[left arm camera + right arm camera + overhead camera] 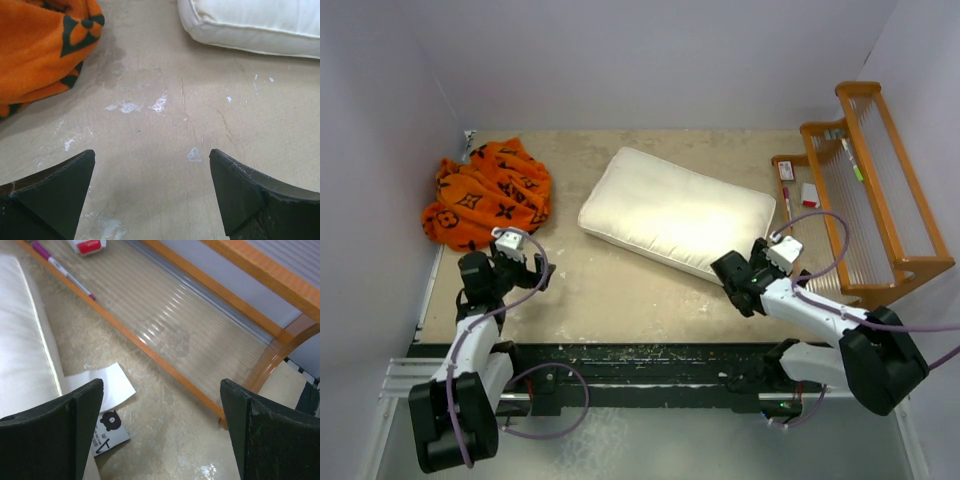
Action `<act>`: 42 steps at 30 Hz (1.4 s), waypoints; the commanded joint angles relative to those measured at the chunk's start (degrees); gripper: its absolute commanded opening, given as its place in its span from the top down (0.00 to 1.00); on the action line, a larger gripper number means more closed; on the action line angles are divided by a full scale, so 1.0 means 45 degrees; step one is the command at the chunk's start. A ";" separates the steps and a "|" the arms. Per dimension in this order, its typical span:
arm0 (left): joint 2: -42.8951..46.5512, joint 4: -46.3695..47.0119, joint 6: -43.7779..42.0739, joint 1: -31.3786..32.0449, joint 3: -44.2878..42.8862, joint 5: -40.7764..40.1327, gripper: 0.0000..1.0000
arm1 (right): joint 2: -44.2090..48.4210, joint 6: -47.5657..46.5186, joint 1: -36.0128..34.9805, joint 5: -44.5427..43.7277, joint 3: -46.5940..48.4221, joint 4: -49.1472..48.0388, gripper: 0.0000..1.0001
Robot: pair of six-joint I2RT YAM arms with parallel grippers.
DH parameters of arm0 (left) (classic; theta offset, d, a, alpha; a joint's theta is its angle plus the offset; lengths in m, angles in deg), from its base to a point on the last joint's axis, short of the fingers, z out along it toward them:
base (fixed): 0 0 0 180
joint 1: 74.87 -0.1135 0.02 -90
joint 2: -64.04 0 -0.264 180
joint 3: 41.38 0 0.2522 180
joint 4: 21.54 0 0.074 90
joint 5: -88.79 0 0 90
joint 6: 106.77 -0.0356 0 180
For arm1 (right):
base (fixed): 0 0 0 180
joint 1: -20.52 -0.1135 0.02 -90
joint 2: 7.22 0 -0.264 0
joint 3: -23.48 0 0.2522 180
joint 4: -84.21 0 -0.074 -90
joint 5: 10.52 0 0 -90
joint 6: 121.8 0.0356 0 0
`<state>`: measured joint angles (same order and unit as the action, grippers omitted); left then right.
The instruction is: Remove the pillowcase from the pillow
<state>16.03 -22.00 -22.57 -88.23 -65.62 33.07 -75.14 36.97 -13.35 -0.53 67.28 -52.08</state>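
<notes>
The orange pillowcase (pixel 487 193) with dark brown motifs lies bunched at the table's back left, apart from the pillow; it also shows at the top left of the left wrist view (pixel 40 47). The bare cream-white pillow (pixel 675 212) lies in the middle of the table, its edge showing in the left wrist view (pixel 255 25) and the right wrist view (pixel 22 350). Its white tag (pixel 102 407) lies on the table. My left gripper (pixel 528 262) is open and empty below the pillowcase. My right gripper (pixel 757 258) is open and empty by the pillow's near right corner.
An orange wooden rack (pixel 865 190) with a ribbed clear panel stands at the right, holding a pink-capped marker (pixel 60 270) and a small red and white item (pixel 87 246). Grey walls close in the back and sides.
</notes>
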 commanded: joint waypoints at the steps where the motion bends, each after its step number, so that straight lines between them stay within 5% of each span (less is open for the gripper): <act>1: -0.1145 0.0543 -0.0282 0.0036 -0.1074 0.0368 0.00 | 0.0553 -0.4631 -0.0256 -0.0212 -0.1059 -0.4749 0.00; 3: -0.1575 0.0187 -0.0092 0.0040 -0.1459 -0.0202 0.01 | 0.1520 -0.7592 -0.0069 0.0705 -0.1956 -0.8106 0.00; 9: -0.1403 0.0751 0.0794 0.0028 -0.1096 -0.2351 0.01 | 0.3203 -0.9331 0.0176 0.2210 -0.2340 -0.8760 0.00; 12: 0.0092 0.0773 0.0795 0.0031 -0.0387 -0.2379 0.01 | 0.3935 -1.1040 0.0169 0.3798 -0.2241 -0.9192 0.00; 18: 0.3831 0.0315 0.0863 0.0030 0.1089 -0.2626 0.01 | 0.3996 -1.0923 0.0983 0.4222 -0.2350 -0.9326 0.00; 21: 0.5156 0.0355 0.0854 0.0041 0.1855 -0.2460 0.01 | 0.2664 -1.1757 0.1067 0.4019 -0.2602 -1.0937 0.00; 24: 0.4899 0.0262 0.0872 0.0044 0.1699 -0.2598 0.01 | 0.3239 -1.4589 0.1064 0.7023 -0.3579 -1.3488 0.00; 28: 0.5377 0.0079 0.0888 0.0026 0.1813 -0.2561 0.01 | 0.4836 -1.2712 0.1627 0.4919 -0.4022 -1.2661 0.00; 42: 0.5102 0.0207 0.0863 0.0056 0.1761 -0.2540 0.01 | 0.7450 -1.4477 0.2134 0.8767 -0.4905 -1.2732 0.00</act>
<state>38.79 -22.92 -19.31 -88.21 -57.58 21.90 -45.29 -25.82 -4.30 34.72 46.06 -108.12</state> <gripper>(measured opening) 0.993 0.997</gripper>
